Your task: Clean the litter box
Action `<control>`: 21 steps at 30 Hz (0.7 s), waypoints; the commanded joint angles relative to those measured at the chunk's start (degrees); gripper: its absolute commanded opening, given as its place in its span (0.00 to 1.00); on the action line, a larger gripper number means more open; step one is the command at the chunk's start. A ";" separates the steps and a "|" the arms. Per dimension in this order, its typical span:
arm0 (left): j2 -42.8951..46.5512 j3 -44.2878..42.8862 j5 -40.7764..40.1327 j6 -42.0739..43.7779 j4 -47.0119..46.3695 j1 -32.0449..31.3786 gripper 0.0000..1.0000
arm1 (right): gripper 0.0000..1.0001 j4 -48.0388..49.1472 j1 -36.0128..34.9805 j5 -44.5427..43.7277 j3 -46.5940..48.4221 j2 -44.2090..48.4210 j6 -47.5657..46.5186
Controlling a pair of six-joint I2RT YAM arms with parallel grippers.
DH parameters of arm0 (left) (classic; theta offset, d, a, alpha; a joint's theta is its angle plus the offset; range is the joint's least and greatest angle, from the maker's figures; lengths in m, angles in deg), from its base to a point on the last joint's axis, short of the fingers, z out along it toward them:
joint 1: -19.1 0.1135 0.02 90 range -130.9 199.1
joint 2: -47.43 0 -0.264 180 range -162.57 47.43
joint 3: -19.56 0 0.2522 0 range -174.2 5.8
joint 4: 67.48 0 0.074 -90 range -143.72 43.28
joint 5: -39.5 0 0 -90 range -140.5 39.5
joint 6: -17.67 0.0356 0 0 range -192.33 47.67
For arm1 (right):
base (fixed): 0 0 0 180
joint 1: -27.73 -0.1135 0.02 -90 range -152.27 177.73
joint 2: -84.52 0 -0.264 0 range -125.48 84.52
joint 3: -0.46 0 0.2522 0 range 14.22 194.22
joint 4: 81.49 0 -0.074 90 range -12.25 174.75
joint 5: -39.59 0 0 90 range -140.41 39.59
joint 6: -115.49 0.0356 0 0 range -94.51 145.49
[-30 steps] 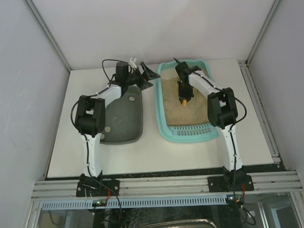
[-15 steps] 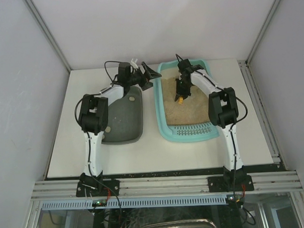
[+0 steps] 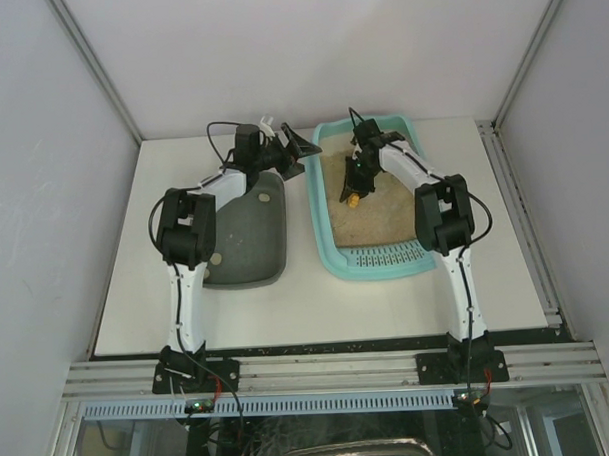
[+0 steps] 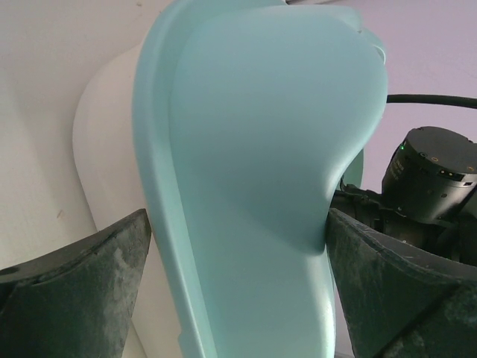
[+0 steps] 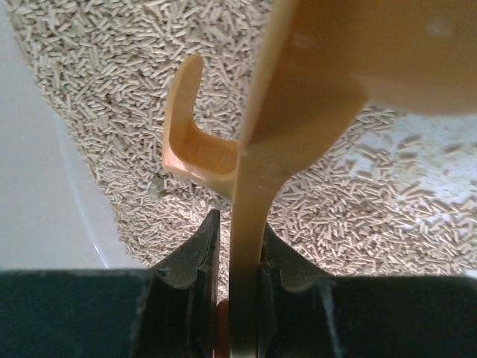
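The light-turquoise litter box [image 3: 325,249] holds beige litter [image 3: 379,220]. My left gripper [image 3: 296,153] is at the box's far left corner. In the left wrist view that corner [image 4: 261,149] fills the gap of my left gripper [image 4: 235,221], whose dark fingers [image 4: 97,283] stand wide open on either side of it. My right gripper [image 3: 361,171] hangs over the far left part of the litter, shut on the handle of an orange scoop [image 3: 351,196]. In the right wrist view the scoop [image 5: 320,67] rises from my right gripper [image 5: 240,246] above the litter [image 5: 112,74].
A dark grey-green tray [image 3: 247,235] lies left of the box, under my left arm, with two small pale bits in it. Bare box floor [image 5: 45,186] shows on the near side of the litter. White walls close in the table at the back and both sides.
My right gripper has carried the scoop away from the middle of the litter toward the box's far left side. The box has shifted a little. The left gripper has hardly moved.
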 commanded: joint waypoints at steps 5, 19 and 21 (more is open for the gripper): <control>2.85 -0.60 3.16 4.01 1.07 -0.96 1.00 | 0.00 5.85 -2.83 11.40 -5.24 0.31 -2.12; 2.94 -0.66 5.74 5.27 2.63 -0.88 1.00 | 0.00 22.50 -1.27 27.91 -16.08 2.82 -1.33; 3.10 -0.47 6.03 5.74 2.79 -0.81 1.00 | 0.00 25.03 -0.85 29.17 -18.14 4.07 -0.28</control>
